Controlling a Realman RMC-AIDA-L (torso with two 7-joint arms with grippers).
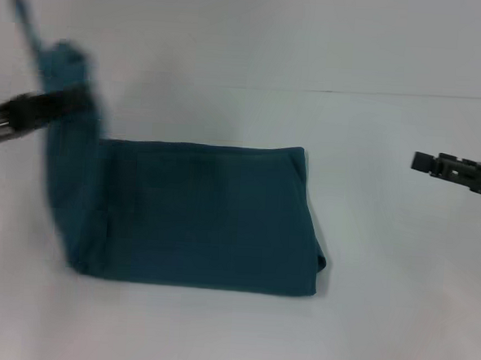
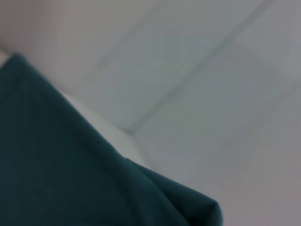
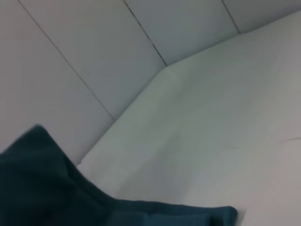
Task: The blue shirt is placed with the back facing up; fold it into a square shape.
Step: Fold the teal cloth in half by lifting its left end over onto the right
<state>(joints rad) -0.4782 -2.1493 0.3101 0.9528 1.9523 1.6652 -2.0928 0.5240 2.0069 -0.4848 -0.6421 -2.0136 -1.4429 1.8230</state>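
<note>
The blue shirt (image 1: 213, 219) lies on the white table as a wide folded rectangle, plain side showing. Its left end is pulled up off the table into a tall standing flap. My left gripper (image 1: 75, 101) is shut on that flap near its top, well above the table at the far left. My right gripper (image 1: 423, 163) hovers to the right of the shirt, apart from it, with bare table between. The left wrist view is half filled by teal cloth (image 2: 56, 165). A corner of the shirt (image 3: 42, 188) shows in the right wrist view.
The white table (image 1: 396, 312) runs around the shirt on all sides. A pale wall (image 1: 314, 38) rises behind the table's far edge.
</note>
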